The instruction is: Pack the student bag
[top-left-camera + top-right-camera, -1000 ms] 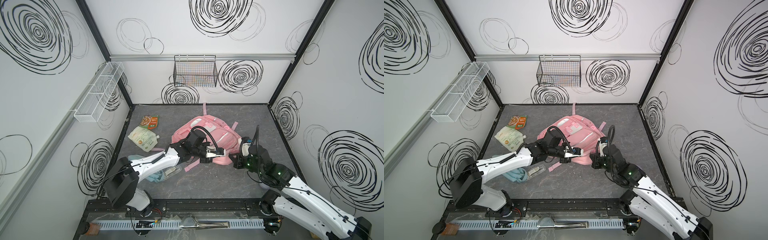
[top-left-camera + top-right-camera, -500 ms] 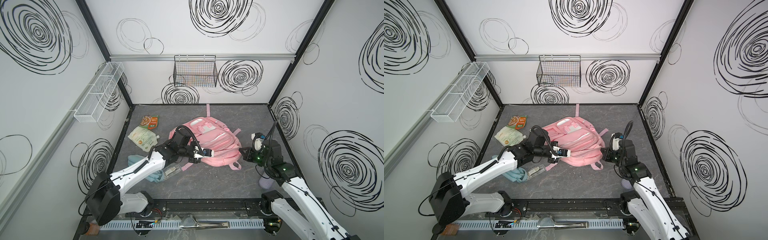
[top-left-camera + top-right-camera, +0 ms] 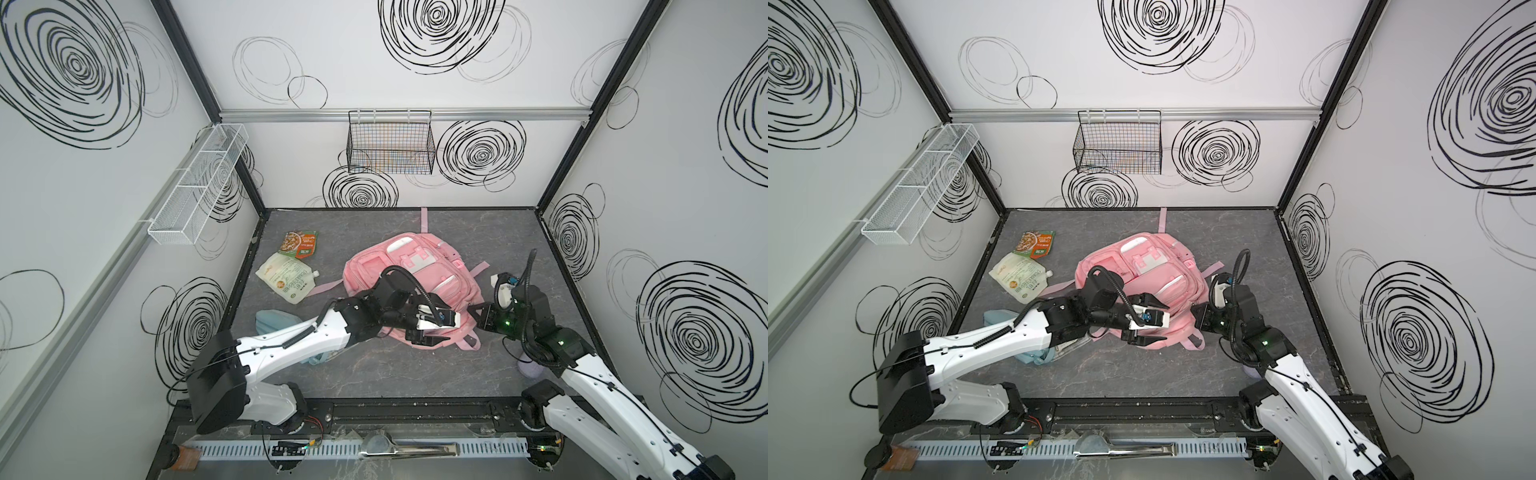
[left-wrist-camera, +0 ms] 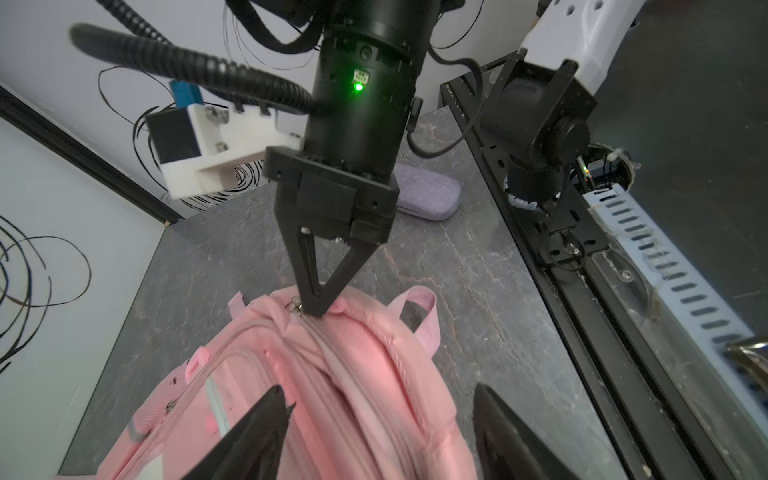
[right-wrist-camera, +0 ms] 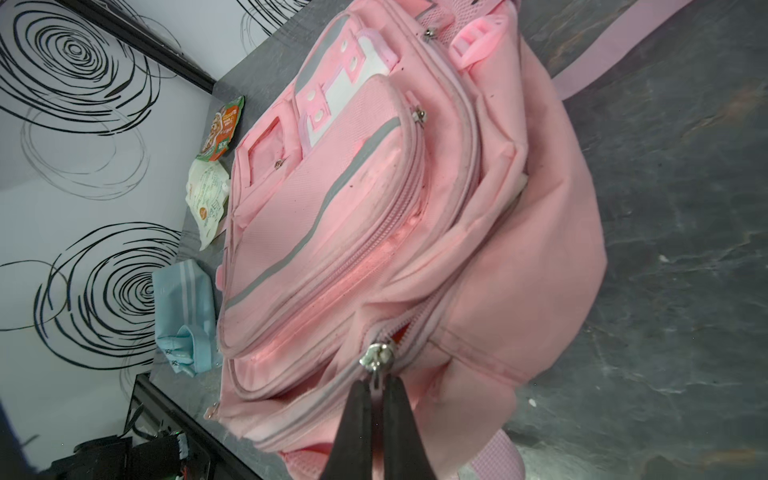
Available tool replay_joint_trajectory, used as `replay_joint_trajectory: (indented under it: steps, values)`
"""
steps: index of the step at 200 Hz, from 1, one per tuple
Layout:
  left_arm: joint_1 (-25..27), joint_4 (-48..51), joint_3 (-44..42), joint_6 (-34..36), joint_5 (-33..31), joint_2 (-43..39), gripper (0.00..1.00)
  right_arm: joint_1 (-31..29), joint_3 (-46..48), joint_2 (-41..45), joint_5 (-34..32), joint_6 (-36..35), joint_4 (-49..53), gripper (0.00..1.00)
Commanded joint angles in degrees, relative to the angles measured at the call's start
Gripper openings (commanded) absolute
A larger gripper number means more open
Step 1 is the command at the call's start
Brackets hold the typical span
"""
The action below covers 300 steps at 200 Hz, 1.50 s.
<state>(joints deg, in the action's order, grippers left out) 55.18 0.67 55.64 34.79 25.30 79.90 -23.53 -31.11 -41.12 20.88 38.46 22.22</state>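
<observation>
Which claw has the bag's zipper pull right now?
The right claw, pinched shut on the metal pull near the bag's top loop; the left claw stands wide open, holding nothing.

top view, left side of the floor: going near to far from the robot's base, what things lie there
blue pouch → white spouted pouch → orange snack packet

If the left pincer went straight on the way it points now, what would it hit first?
Most likely the student bag: its zippered top ridge lies straight ahead of the open left pincer. Just beyond is the right pincer, shut on the zipper pull. Depth is hard to judge.
</observation>
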Motion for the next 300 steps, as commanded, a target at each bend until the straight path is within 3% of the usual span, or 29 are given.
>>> replay_joint_trajectory:
  steps: [1, 41, 78, 108, 122, 134, 149, 167, 212, 261, 300]
  values:
    - [1.22, -6.44, 1.18, -7.11, -6.57, 4.14, 0.71, -0.94, 0.08, 1.93, 0.35, 3.46, -7.28, 0.0]
    - [1.26, -5.93, 3.2, -8.35, -16.28, 8.84, 0.64, -1.7, -0.45, 1.99, 0.87, 3.01, -5.88, 0.0]
    - [1.01, -3.41, 5.12, -8.7, -15.12, 12.02, 0.62, -1.83, -0.35, 3.05, 0.8, 3.17, -5.76, 0.0]
    - [0.93, -2.49, 6.25, -8.73, -14.9, 14.43, 0.4, -1.84, -0.96, 3.48, 0.61, 2.96, -4.85, 0.0]
    - [0.72, -1.73, 6.97, -8.77, -14.99, 15.23, 0.37, -1.89, -1.31, 3.85, 0.17, 2.67, -4.19, 0.0]
    - [0.55, -1.22, 7.53, -8.9, -14.99, 15.53, 0.22, -1.83, -1.65, 4.04, -0.77, 1.99, -3.53, 0.0]
    - [0.2, -1.23, 7.56, -8.86, -14.91, 15.42, 0.17, -1.81, -1.93, 3.99, -2.51, 0.76, -2.53, 0.0]
    - [-0.48, -1.13, 7.31, -9.03, -14.35, 14.9, 0.0, -1.77, -2.02, 3.92, -5.43, -0.6, -1.08, 0.0]
    - [-2.11, -0.27, 5.14, -7.83, -12.16, 9.38, 0.0, 1.08, -1.69, 2.39, -9.75, -3.85, 0.91, 0.0]
    - [-3.78, -0.01, -0.19, -4.43, -11.03, 0.9, 0.0, 13.24, 1.2, 0.68, -1.71, -7.44, -2.03, 0.0]
    - [-4.93, 2.82, -1.79, -0.28, -8.88, -3.64, 0.0, 16.81, 1.95, -1.84, -0.24, -8.79, -5.2, 0.0]
